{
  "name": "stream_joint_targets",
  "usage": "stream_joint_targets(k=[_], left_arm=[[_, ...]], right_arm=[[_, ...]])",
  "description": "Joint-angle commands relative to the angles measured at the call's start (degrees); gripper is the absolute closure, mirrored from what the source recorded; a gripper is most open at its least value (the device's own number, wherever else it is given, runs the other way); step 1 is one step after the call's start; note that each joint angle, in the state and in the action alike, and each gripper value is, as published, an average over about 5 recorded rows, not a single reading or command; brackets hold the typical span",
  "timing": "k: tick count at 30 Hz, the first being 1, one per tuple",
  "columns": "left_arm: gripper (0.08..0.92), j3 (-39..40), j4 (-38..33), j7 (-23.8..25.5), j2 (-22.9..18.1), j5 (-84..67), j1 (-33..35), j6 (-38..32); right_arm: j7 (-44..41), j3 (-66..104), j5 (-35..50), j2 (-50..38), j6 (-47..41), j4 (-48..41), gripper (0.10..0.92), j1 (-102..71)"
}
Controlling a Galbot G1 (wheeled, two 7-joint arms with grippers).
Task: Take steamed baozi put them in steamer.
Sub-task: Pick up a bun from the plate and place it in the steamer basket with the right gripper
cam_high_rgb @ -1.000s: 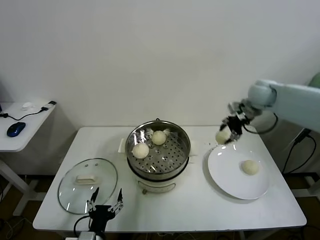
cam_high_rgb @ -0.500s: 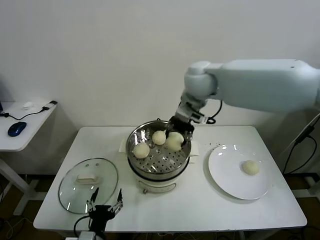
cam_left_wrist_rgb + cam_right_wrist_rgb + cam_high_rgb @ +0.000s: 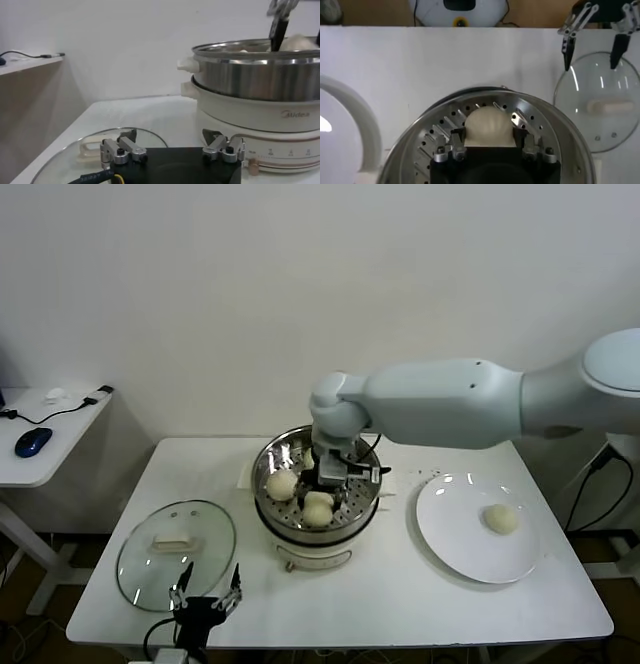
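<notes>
The steel steamer (image 3: 362,496) stands mid-table on its cream base. My right gripper (image 3: 323,495) reaches down into it, shut on a cream-white baozi (image 3: 316,514) held low over the perforated tray. In the right wrist view that baozi (image 3: 488,125) sits between the two fingers (image 3: 457,136). A second baozi (image 3: 281,483) lies at the tray's left. A third (image 3: 308,456) shows partly behind the gripper. A fourth baozi (image 3: 500,519) lies on the white plate (image 3: 455,534). My left gripper (image 3: 206,592) is parked open at the table's front edge.
The glass lid (image 3: 150,564) with its white handle lies flat to the left of the steamer, just behind the left gripper. The left wrist view shows the steamer wall (image 3: 250,75) and the lid (image 3: 85,145). A side desk (image 3: 50,424) stands at far left.
My right arm has carried the baozi from above the plate leftward over the steamer and lowered it toward the front of the tray. The left arm has not moved.
</notes>
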Motion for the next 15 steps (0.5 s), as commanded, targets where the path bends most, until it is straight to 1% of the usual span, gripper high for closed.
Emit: stream_joint_targets(k=[1, 4, 7, 10, 12, 15], left_arm=[[0.177, -0.1, 0.1, 0.0, 0.0, -0.2, 0.0, -0.1], [0.177, -0.1, 0.2, -0.1, 0.1, -0.3, 0.0, -0.2], [0.177, 0.0, 0.2, -0.1, 0.2, -0.3, 0.0, -0.2], [0.177, 0.1, 0.1, 0.0, 0.2, -0.3, 0.1, -0.2], [0.177, 0.2, 0.1, 0.0, 0.3, -0.2, 0.2, -0.3], [0.177, 0.6, -0.1, 0.0, 0.3, 0.0, 0.3, -0.3]], right_arm=[[1.5, 1.3, -5.7, 2.9, 3.1, -4.7, 0.384, -5.7], [1.7, 1.2, -4.8, 3.0, 3.0, -4.8, 0.373, -5.6], [1.8, 1.2, -2.7, 2.7, 2.4, -4.3, 0.319, -4.7], [-1.0, 1.1, 1.3, 1.7, 1.9, -3.2, 0.243, -1.7], [-3.2, 1.0, 4.6, 0.4, 1.4, -2.7, 0.215, 1.3], [-5.4, 0.3, 8.2, -2.3, 0.8, -3.3, 0.204, 6.1]])
